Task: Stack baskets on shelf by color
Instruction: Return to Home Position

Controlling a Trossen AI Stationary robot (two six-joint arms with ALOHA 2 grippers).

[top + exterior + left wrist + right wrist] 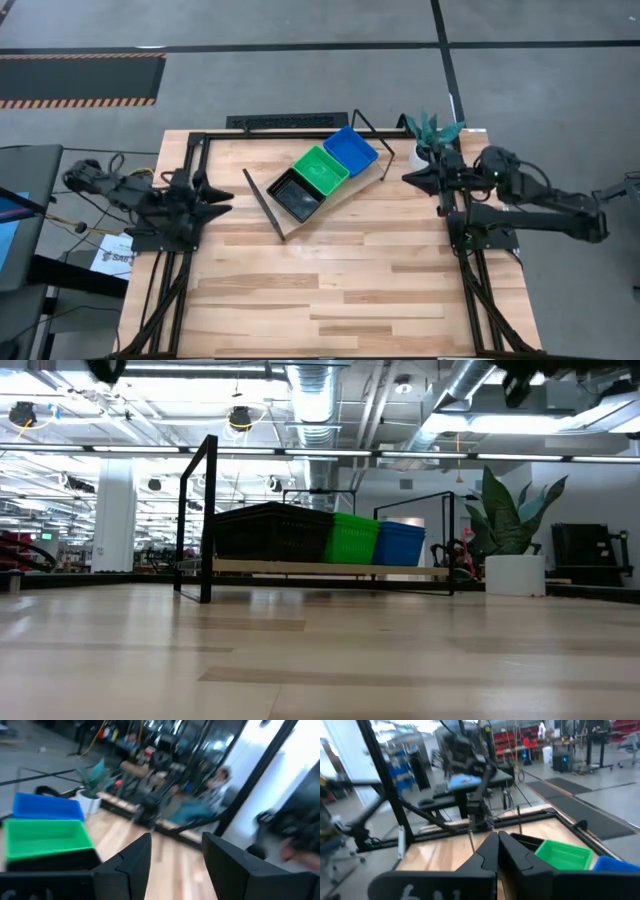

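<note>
The shelf (pixel 335 203) stands slantwise on the table's far middle, a light board with black wire end frames. On it sit three stacks of baskets in a row: black (pixel 297 194), green (pixel 320 170) and blue (pixel 350 150). The low view shows them side by side on the board: black (pixel 270 532), green (pixel 352 538), blue (pixel 398 543). My left gripper (pixel 226 201) hovers open at the table's left side, pointing toward the shelf, fingers apart in the left wrist view (pixel 175 860). My right gripper (pixel 406 177) is shut (pixel 498 842) at the right side, near the shelf's blue end. Neither touches anything.
A white pot with a green plant (pixel 428 145) stands at the far right corner, close behind my right gripper (pixel 515 573). Bare wooden tabletop (pixel 340 290) spreads across the near half. Black frame rails run along the table edges. A seated person (pixel 212 795) shows beyond the table.
</note>
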